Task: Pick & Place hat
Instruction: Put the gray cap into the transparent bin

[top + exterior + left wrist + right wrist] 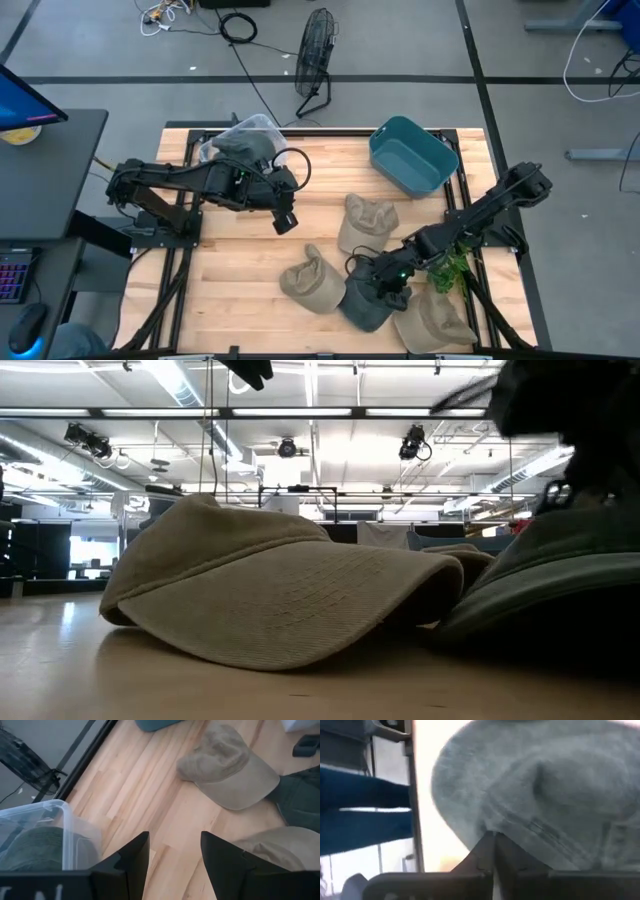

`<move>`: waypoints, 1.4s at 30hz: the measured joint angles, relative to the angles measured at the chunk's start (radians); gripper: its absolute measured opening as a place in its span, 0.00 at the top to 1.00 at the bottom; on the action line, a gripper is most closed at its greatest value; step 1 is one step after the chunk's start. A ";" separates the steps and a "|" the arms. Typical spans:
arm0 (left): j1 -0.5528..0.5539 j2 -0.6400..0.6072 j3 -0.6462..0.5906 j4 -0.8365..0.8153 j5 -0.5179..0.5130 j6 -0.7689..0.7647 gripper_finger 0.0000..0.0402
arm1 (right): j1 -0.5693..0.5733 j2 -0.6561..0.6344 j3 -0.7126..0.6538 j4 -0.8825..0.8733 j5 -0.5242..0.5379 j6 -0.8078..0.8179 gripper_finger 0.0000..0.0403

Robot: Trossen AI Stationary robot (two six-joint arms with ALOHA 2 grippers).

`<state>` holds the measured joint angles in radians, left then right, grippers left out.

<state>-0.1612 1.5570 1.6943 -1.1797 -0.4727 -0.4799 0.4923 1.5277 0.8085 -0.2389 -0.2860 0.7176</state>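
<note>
A dark grey-green hat (362, 305) lies near the table's near edge between two tan hats (312, 280) (435, 318). A third tan hat (365, 222) lies mid-table. My right gripper (388, 287) is down on the dark hat (545, 785) with its fingers shut on the cloth. My left gripper (286, 222) hovers open over bare wood left of centre, touching nothing (175, 855). In the low view a tan hat (280, 595) rests on its brim, with the dark hat (560, 585) to its right. My right gripper pinches a ridge of the dark hat's cloth (492, 827) between its two shut fingers (485, 852). It comes slanting down from the table's right side. One layer or several, I cannot tell. The hat's lower edge (540, 625) seems to sit on the table.
A teal bin (385, 160) stands at the far right of the table. A clear plastic tub (262, 125) at the far left holds another dark hat (35, 850). A green plant-like item (452, 268) lies by the right arm. Bare wood shows at the near left.
</note>
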 joint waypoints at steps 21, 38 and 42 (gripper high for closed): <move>-0.042 0.040 -0.001 0.434 0.350 0.319 0.55 | -0.063 -0.046 0.582 -0.669 0.606 -1.149 1.00; -0.040 0.229 -0.001 0.479 0.306 0.409 0.55 | -0.150 -0.045 0.583 -0.499 0.724 -1.362 1.00; -0.042 0.234 -0.001 0.476 0.288 0.373 0.55 | -0.150 -0.045 0.583 -0.503 0.724 -1.329 1.00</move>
<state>-0.2028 1.7911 1.6934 -0.7035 -0.1848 -0.1074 0.3424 1.4828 1.3911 -0.7414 0.4382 -0.6115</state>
